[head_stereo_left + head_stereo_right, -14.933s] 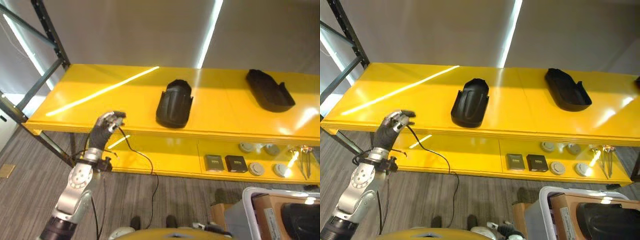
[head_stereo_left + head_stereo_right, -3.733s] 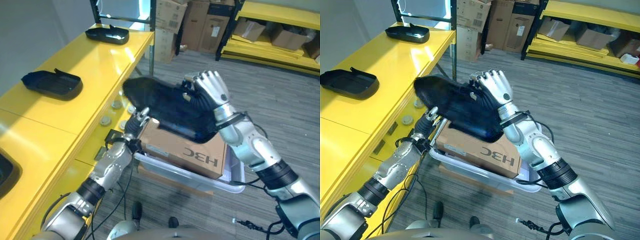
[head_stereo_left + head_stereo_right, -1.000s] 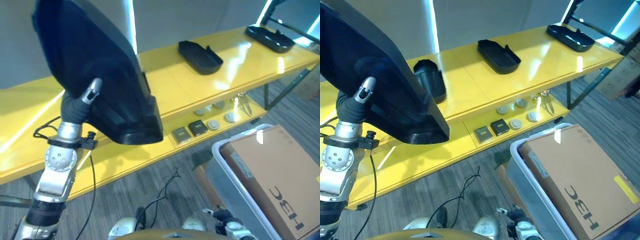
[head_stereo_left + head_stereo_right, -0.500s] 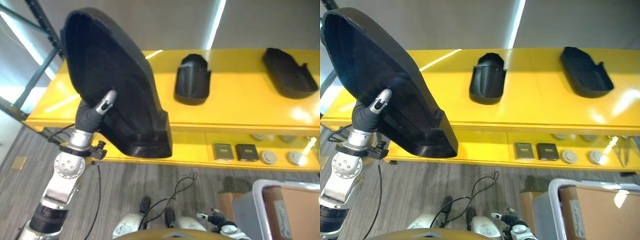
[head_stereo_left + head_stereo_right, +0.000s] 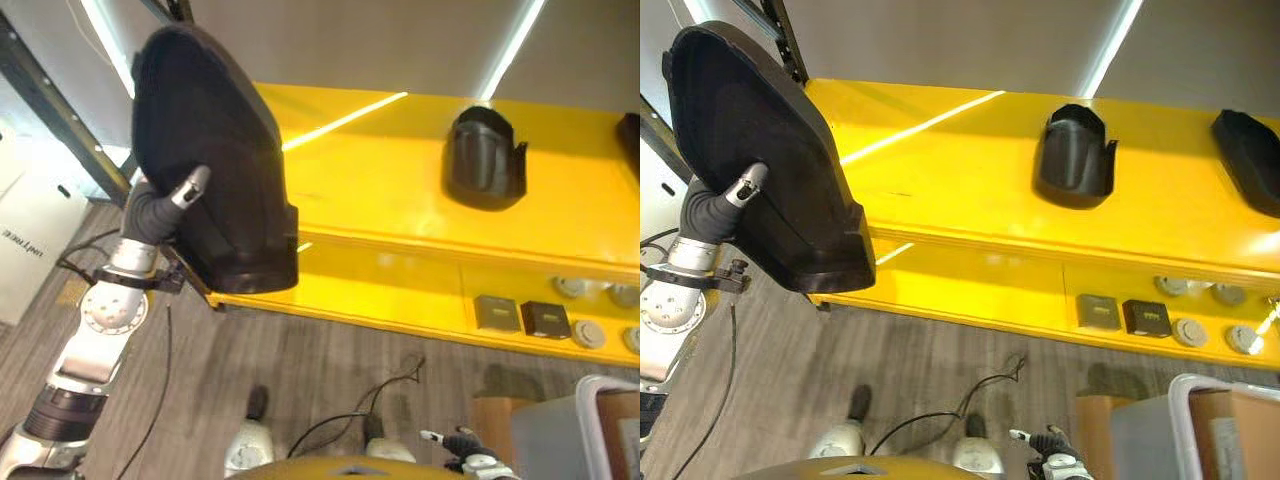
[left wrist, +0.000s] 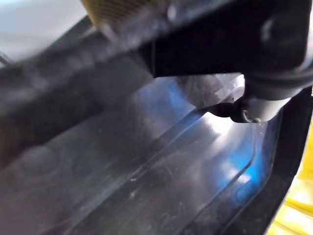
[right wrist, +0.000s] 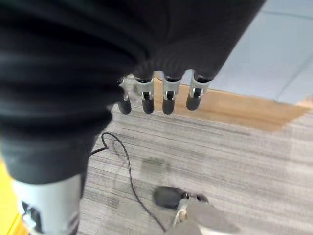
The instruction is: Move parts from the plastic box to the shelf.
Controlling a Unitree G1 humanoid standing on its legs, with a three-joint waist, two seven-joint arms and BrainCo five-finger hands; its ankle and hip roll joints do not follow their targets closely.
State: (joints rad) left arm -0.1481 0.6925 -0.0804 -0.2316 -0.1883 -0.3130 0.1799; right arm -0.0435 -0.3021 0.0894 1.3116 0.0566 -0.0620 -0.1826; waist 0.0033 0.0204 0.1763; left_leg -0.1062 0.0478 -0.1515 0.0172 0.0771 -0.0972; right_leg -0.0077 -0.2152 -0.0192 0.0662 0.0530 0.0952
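Now, left hand [image 5: 158,208]: fingers wrapped on large black part [image 5: 210,170], raised beside yellow shelf [image 5: 380,190].
Right hand [image 7: 161,95]: fingers straight, empty.

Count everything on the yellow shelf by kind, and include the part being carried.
Large black parts: 4. One is held in the left hand, three lie on the shelf top.
Small dark square boxes: 2, lower level.
Round grey discs: 4, lower level.
Total: 10, plus the metal tools on the lower level.
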